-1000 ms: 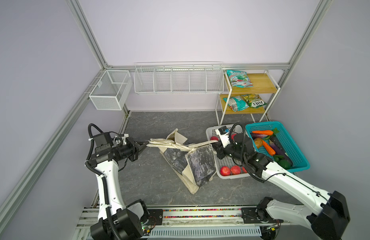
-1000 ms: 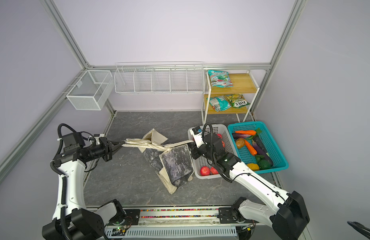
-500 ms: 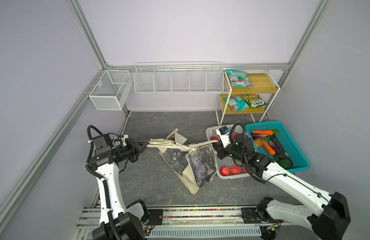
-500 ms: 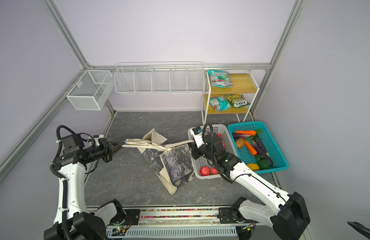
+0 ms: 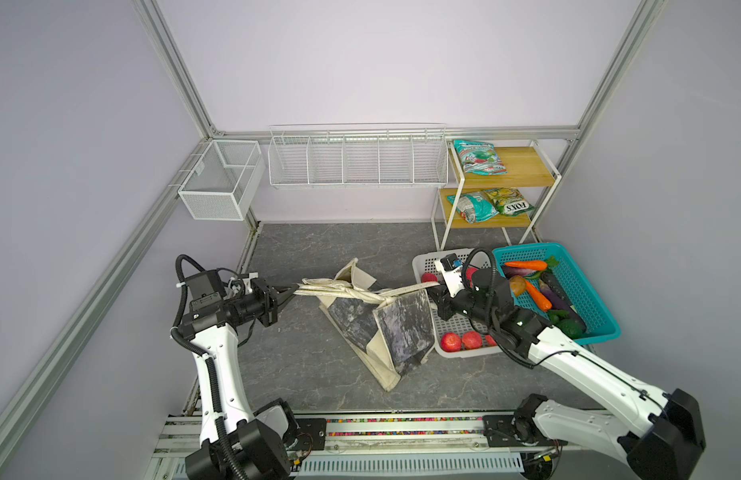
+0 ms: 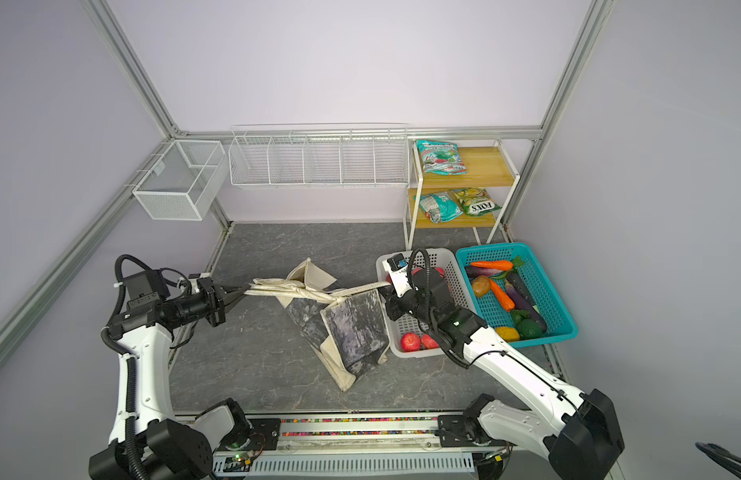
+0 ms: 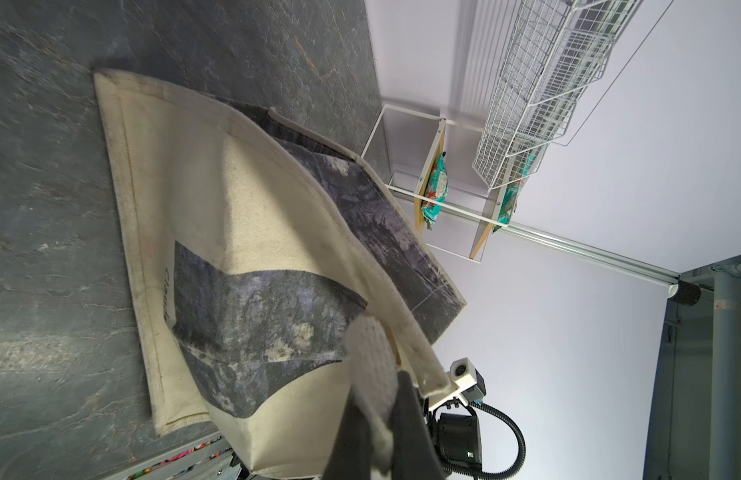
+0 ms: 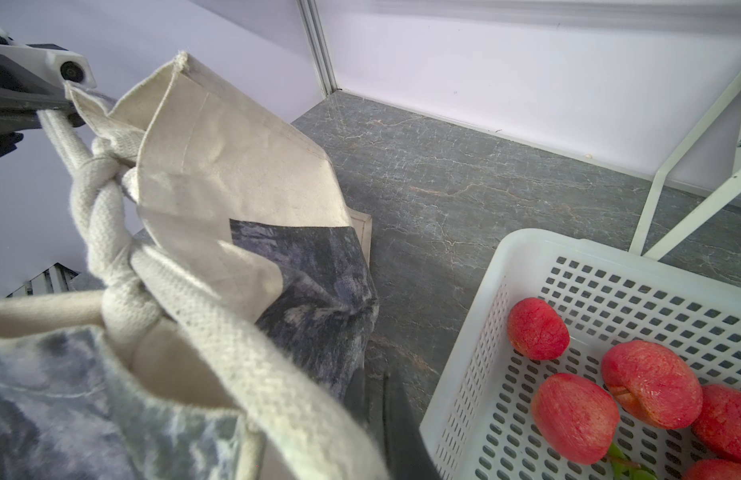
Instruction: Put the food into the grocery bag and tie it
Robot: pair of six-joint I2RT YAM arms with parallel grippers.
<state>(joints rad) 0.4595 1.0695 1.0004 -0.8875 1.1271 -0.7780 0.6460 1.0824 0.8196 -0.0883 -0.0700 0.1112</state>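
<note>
Left claw [image 5: 293, 289] and right claw [image 5: 438, 287] are clamped on the handles [image 5: 323, 289]; knot [image 5: 386, 296] looks loose, so pull level and outward, bag [image 5: 402, 328] steady.

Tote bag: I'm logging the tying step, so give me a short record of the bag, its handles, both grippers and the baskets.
bag: tote bag slumped, dark panel facing up
handles: handles knotted together at knot, pulled taut sideways
left gripper: left gripper shut on handles
right gripper: right gripper shut on handles
contents: not visible
white basket: white basket beside bag, red fruits inside
teal basket: teal basket holds vegetables
</note>
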